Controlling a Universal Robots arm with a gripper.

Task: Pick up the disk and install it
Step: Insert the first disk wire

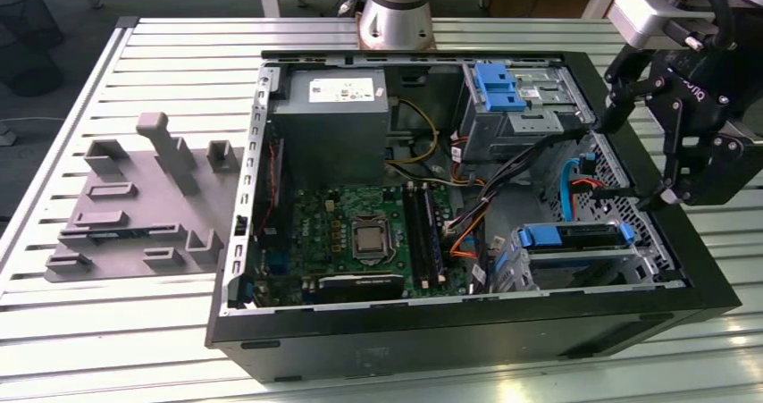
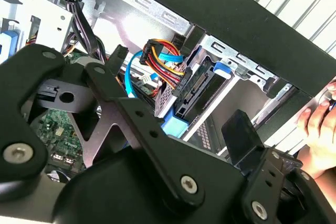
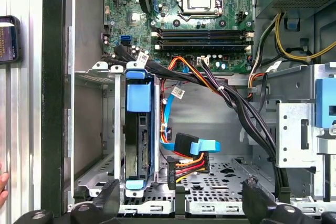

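The disk (image 3: 139,145) sits on edge in its blue carrier inside the metal drive cage (image 3: 97,129) at the near-right corner of the open computer case (image 1: 477,331) in the exterior view, so it already looks seated in its bay. In the first wrist view the loose data and power connectors (image 3: 191,150) hang just beside its rear edge, apart from it. The gripper (image 1: 667,166) hovers over the case's right wall, above the cage, with its fingers spread wide and holding nothing. A person's hand (image 2: 319,129) rests near the outer wall of the case in the second wrist view.

Judging from here, a fingertip (image 3: 257,198) could snag the cable bundle (image 3: 247,119) crossing beside the cage and drag a plug. The hand is close enough to be a hazard if the arm swings outward.
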